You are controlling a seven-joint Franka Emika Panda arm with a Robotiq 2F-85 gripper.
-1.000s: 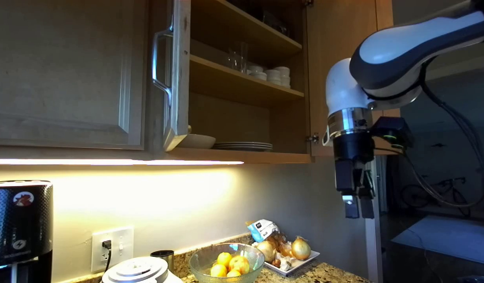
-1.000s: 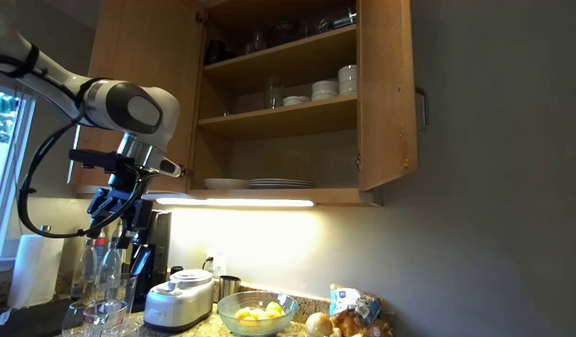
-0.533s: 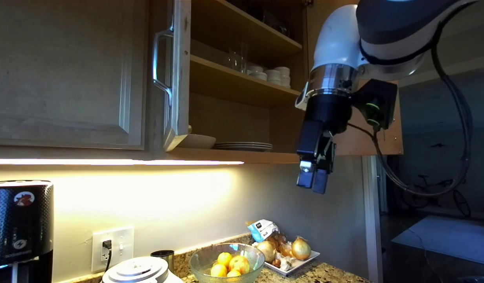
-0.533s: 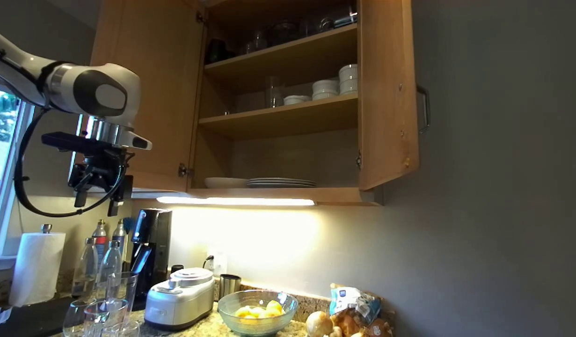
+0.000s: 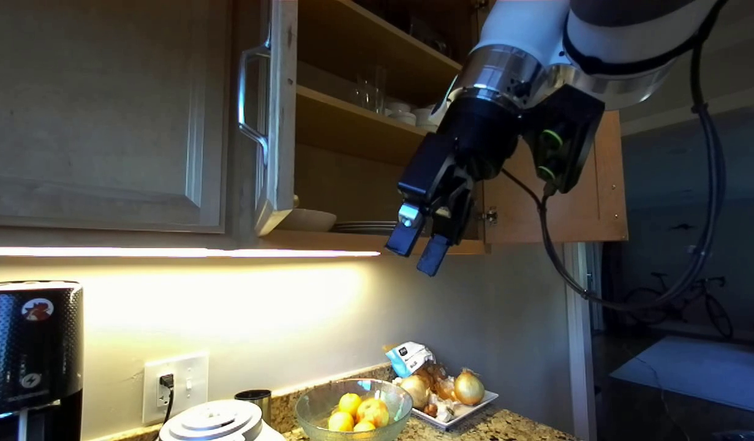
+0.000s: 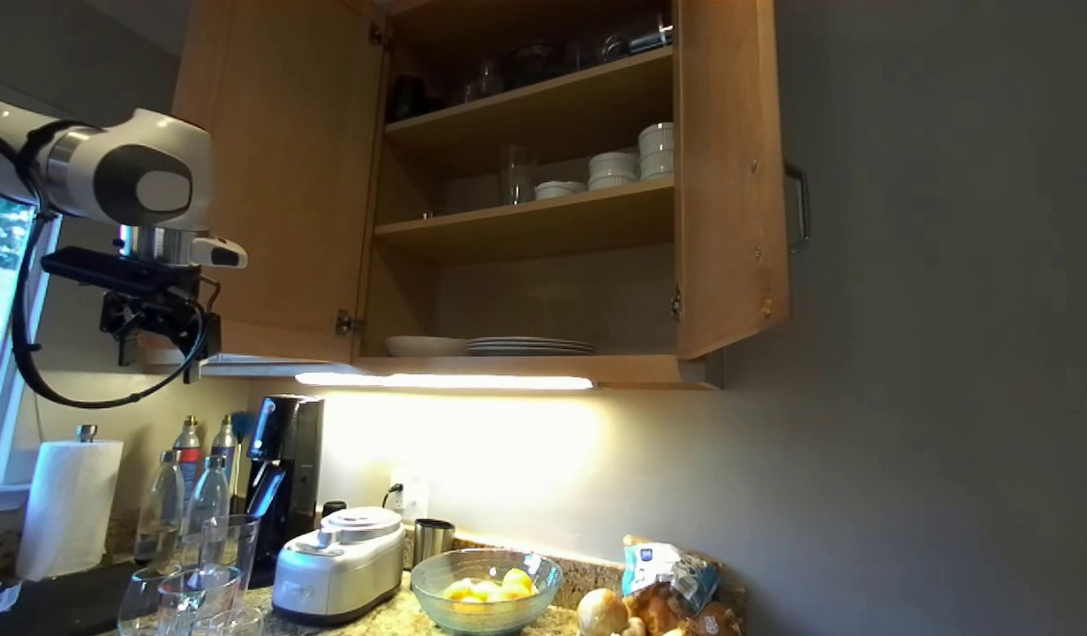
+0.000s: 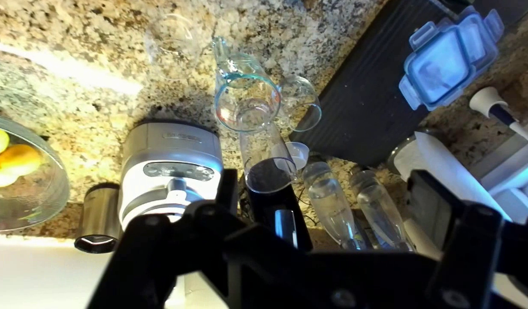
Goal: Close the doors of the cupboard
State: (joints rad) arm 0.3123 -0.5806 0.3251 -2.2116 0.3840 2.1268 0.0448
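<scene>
Both doors of the cupboard stand swung out. In both exterior views the left door [image 5: 277, 128] [image 6: 283, 177] and the right door [image 5: 606, 202] [image 6: 728, 177] leave the inside exposed. The cupboard [image 5: 352, 171] [image 6: 552, 300] is light-brown wood, with dishes and glassware on its shelves. A silver bar handle [image 5: 243, 92] shows on the left door, another handle [image 6: 801, 208] on the right. My gripper [image 5: 418, 248] [image 6: 161, 360] hangs in front, overlapping the left door's lower area in an exterior view; its distance from the door is unclear. In the wrist view the gripper [image 7: 330, 199] is open, holding nothing.
Below lie the counter's glass fruit bowl [image 5: 315, 410], a white appliance [image 6: 340, 565], a black coffee machine [image 6: 287, 477], drinking glasses [image 7: 247, 103], clear bottles [image 7: 330, 201] and a paper towel roll [image 6: 71, 503]. A separate single wooden door [image 5: 95, 110] adjoins the left side.
In both exterior views my gripper has moved left and up; it has also tilted, its fingers swinging leftward in an exterior view. The doors have not moved.
</scene>
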